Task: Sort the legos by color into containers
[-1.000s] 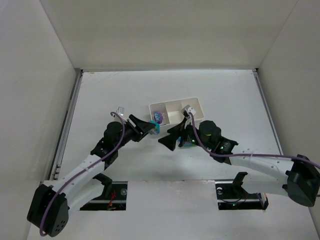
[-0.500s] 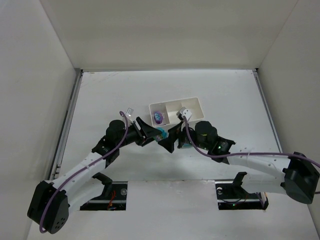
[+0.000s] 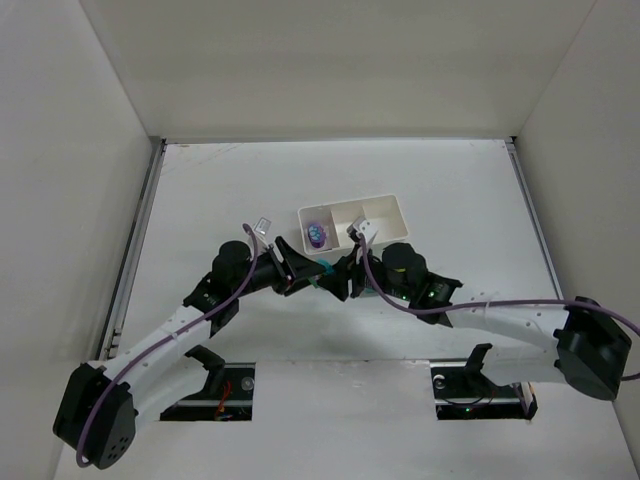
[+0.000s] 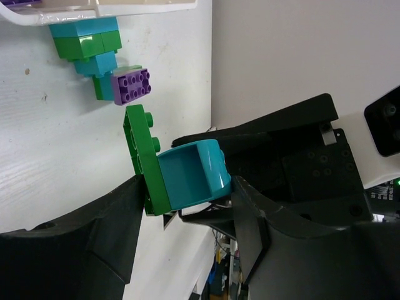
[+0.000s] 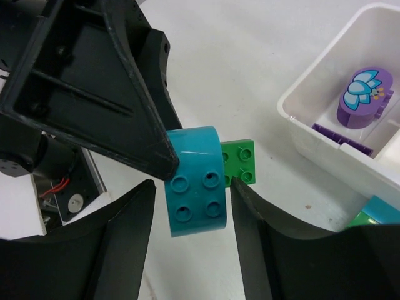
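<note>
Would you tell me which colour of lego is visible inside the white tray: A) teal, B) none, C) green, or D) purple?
D: purple legos lie in one compartment of the white tray; the teal lego and green lego are outside it.

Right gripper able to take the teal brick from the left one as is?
Likely yes: right gripper is open, fingers straddling the teal brick, nothing between; the left gripper clamps it and its green plate.
</note>
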Controlling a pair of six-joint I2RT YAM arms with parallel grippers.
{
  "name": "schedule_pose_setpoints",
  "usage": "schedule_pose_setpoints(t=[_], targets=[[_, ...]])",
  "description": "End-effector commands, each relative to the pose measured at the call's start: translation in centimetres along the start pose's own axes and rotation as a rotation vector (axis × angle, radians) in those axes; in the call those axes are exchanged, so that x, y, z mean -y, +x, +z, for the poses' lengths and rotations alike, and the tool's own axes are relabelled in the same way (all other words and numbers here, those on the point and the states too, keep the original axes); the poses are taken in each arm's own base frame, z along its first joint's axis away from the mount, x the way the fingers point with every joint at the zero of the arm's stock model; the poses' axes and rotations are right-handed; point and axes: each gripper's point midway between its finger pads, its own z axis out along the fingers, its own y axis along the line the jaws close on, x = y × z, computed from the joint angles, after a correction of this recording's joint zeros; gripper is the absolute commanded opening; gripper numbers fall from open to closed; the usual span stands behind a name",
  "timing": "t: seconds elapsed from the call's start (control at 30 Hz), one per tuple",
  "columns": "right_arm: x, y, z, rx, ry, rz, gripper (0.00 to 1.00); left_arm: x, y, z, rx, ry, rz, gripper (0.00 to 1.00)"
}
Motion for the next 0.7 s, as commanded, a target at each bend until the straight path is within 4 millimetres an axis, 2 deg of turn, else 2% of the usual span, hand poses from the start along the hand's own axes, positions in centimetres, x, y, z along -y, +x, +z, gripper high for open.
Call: schedule_pose_setpoints(t=[0.0,0.1,0.27,0.47,0.6,0.67], targets=[[-1.5,-2.3,0.9,0.069,-0.041,0.001,0.54,2.3,-0.2,-0.1,0.003,0.068,0.038,0.28],[-1.4,-2.2,1.4,0.066,-0.040,0.018,0.43,2.2,-0.3,-0.1,0.007,0.065,0.048,0.37],[-1.7,-2.5,1.5,0.080,-0.051,0.083,0.35,1.9,-1.7,-0.1,0.081,0.062,0.065,0.59],[-0.6,-3.5,1.4,0.098,-0.023,0.194,0.35,2.5,-4.3,-0.7,0.228,0.075,0.144,0.65],[0.4,-4.0,1.4,0.100,0.008,0.295,0.34,2.8,-6.1,-1.8,0.358,0.076,0.195,0.65],[0.8,-4.4,1.4,0.111,0.018,0.356,0.33,2.6,-6.8,-2.6,0.422,0.071,0.231,0.62]])
